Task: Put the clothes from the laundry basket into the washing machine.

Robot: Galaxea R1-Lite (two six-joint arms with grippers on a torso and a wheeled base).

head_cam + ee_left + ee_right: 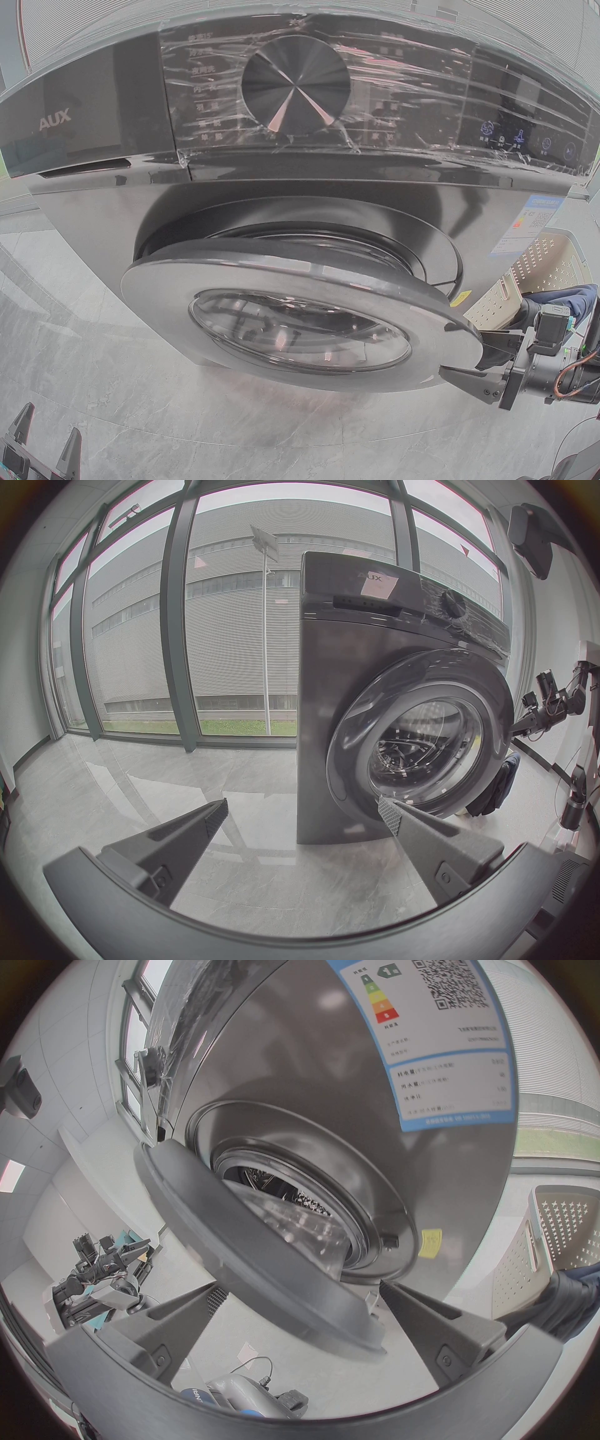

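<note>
While the washer [312,206] door [300,312] is standing ajar, dark clothes [572,300] are hanging over the rim of the basket [550,262], which is sitting on the floor by the washer's right side. Through the gap, the right wrist view is catching the drum [272,1185]. The right gripper [465,356] is straddling the door's edge with its fingers spread. The left gripper [50,420] is hanging released, well apart, facing the washer and windows [231,636].
</note>
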